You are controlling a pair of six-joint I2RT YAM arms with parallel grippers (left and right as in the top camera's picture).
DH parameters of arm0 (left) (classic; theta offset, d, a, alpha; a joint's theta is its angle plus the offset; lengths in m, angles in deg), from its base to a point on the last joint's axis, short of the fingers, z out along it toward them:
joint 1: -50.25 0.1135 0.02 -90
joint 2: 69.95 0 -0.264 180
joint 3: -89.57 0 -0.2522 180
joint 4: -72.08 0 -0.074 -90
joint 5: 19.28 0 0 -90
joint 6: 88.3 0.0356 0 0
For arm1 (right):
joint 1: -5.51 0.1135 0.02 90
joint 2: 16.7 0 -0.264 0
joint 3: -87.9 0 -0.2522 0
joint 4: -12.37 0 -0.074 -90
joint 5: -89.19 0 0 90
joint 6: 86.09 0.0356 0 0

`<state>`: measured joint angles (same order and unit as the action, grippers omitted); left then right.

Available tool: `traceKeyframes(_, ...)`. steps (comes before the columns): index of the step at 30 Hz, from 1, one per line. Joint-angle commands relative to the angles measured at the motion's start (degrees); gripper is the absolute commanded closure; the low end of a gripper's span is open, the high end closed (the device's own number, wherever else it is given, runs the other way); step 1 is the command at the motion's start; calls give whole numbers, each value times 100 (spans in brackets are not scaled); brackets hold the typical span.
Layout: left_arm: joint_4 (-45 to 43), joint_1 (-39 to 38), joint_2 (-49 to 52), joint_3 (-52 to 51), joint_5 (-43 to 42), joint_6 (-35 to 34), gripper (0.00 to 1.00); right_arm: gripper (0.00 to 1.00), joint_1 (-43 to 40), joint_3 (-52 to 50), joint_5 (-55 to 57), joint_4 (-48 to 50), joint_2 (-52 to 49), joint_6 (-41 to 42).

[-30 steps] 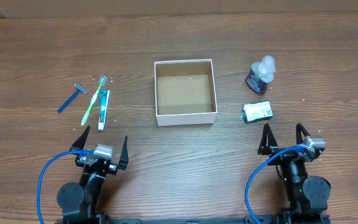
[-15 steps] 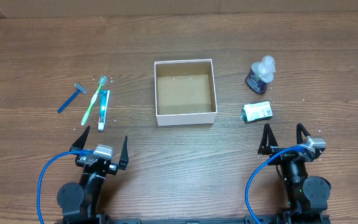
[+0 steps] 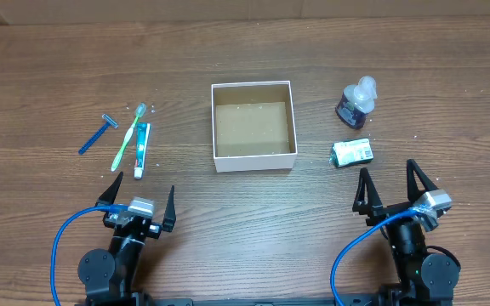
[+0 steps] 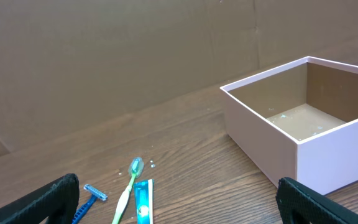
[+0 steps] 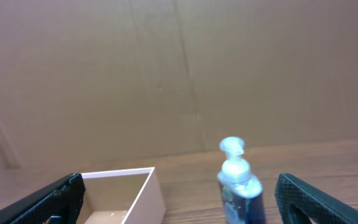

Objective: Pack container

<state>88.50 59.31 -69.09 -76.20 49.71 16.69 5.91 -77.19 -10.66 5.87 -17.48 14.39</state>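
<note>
At mid-bench, a little toward the far edge: box (image 3: 255, 161), square to the edges, white walls up, brown floor showing.

Toward the left edge, well apart from the box, three items side by side: razor (image 3: 98, 135) outermost and slanted; toothbrush (image 3: 128, 136) next, head toward the far edge; toothpaste (image 3: 142, 149) just beside the toothbrush on the box side.

Toward the right edge: bottle (image 3: 356, 99) with a pale pump top, level with the box's far half. Closer to the near edge, a green packet (image 3: 352, 152) lying flat, just off the box's near right corner, not touching it.

By the near edge, toward the left corner: left gripper (image 3: 143, 184), spread wide, nothing between the fingers, short of the toothpaste. By the near edge, toward the right corner: right gripper (image 3: 388, 170), likewise spread wide and holding nothing, just short of the packet.

From the left wrist: dark fingers (image 4: 48, 202) at both lower corners, box (image 4: 266, 124) ahead to the right, toothbrush (image 4: 128, 186), toothpaste (image 4: 143, 202) and razor (image 4: 92, 196) low on the left.

From the right wrist: fingers (image 5: 322, 199) at both lower corners, bottle (image 5: 238, 183) upright between them, box (image 5: 151, 193) to its left.
</note>
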Motion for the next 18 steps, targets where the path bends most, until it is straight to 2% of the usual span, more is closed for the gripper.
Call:
traceKeyframes(1,9,31,-61,-20,2,-83,0,0,-11,802,-520,-96,-466,-37)
traceKeyframes(3,9,31,-61,-20,2,-83,0,0,-11,1613,-739,-417,-1228,-396)
traceKeyframes(7,7,31,-61,-20,2,-83,0,0,-11,3801,-1001,-1838,-3377,-1058)
traceKeyframes(11,9,31,-61,-20,2,-83,0,0,-15,6798,-894,-4503,-6087,-2144)
traceKeyframes(13,7,31,-61,-20,2,-83,0,0,-15,7858,-776,-5379,-7071,-2293)
traceKeyframes(15,9,31,-61,-20,2,-83,0,0,-15,8553,-778,-5786,-7899,-2293)
traceKeyframes(18,9,31,-61,-20,2,-83,0,0,-70,8623,-776,-5329,-8546,-2291)
